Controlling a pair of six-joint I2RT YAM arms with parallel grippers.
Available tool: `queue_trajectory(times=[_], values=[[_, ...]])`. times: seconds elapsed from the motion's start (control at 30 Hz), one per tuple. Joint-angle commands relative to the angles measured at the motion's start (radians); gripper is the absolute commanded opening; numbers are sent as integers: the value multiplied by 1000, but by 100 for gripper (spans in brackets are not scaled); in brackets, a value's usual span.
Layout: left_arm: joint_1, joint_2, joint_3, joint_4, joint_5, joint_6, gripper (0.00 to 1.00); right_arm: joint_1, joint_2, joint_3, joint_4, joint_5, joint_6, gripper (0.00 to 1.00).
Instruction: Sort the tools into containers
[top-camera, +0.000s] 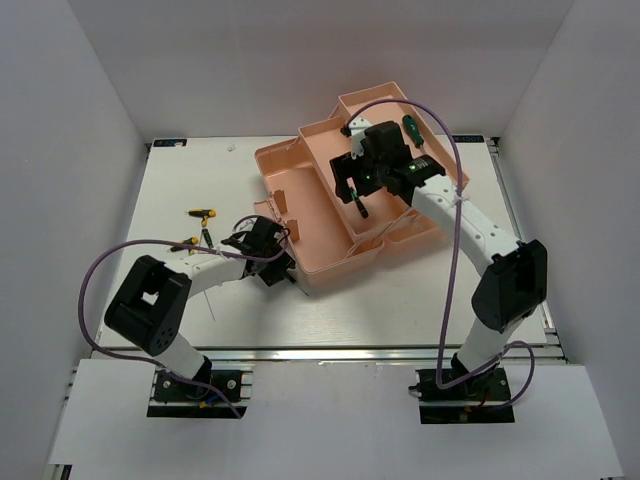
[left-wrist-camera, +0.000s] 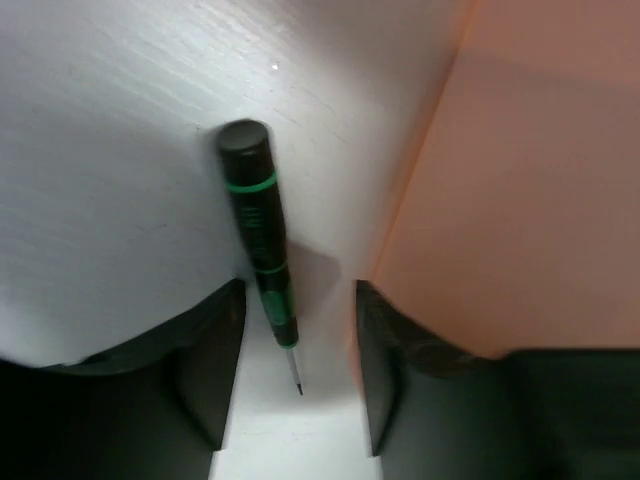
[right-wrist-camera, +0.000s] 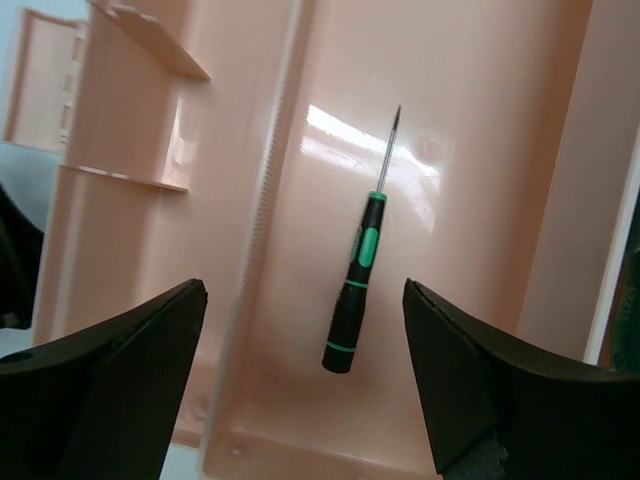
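Observation:
The salmon-pink toolbox (top-camera: 330, 215) stands open with its trays folded out. My left gripper (top-camera: 276, 268) is open, low over the table at the toolbox's near left corner. In the left wrist view a dark green screwdriver (left-wrist-camera: 258, 230) lies on the white table, its tip between my open fingers (left-wrist-camera: 212, 370), beside the toolbox wall (left-wrist-camera: 500, 180). My right gripper (top-camera: 356, 192) is open and empty above the toolbox. The right wrist view shows a dark green screwdriver (right-wrist-camera: 358, 270) lying loose in a compartment (right-wrist-camera: 480, 150) below my right gripper (right-wrist-camera: 305, 385).
Two yellow-handled screwdrivers (top-camera: 202, 213) (top-camera: 190, 240) lie on the table left of the left gripper. Another green screwdriver (top-camera: 410, 130) lies in the far right tray. A small toolbox flap sticks out at the left side. White walls enclose the table.

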Motion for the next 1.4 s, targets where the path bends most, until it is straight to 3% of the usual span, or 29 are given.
queue_trajectory(times=[0.0, 0.23, 0.57, 0.67, 0.77, 1.03, 1.17, 1.27, 1.33, 1.37], values=[[-13, 42, 27, -128, -46, -12, 53, -11, -123, -47, 87, -77, -28, 85], [-26, 149, 110, -317, -62, 0, 33, -47, -284, -167, 170, -94, 9, 86], [-32, 105, 53, -449, -111, 80, 27, -69, -388, -230, 228, -140, 9, 86], [-32, 67, 32, -492, -128, 114, 18, -72, -408, -238, 239, -155, 9, 87], [-32, 8, 19, -529, -134, 141, 0, -83, -420, -247, 251, -178, 33, 87], [-32, -274, 116, -570, -183, 181, 0, -104, -462, -301, 296, -204, 45, 87], [-32, -342, 246, -590, -190, 211, 0, -104, -470, -315, 304, -198, 36, 87], [-32, -368, 363, -497, -131, 241, 0, -107, -479, -330, 313, -186, 25, 86], [-32, -343, 438, -402, -45, 264, 0, -121, -496, -342, 324, -183, 21, 82], [-32, -319, 464, -301, -5, 270, 0, -129, -508, -357, 334, -195, 21, 58]])
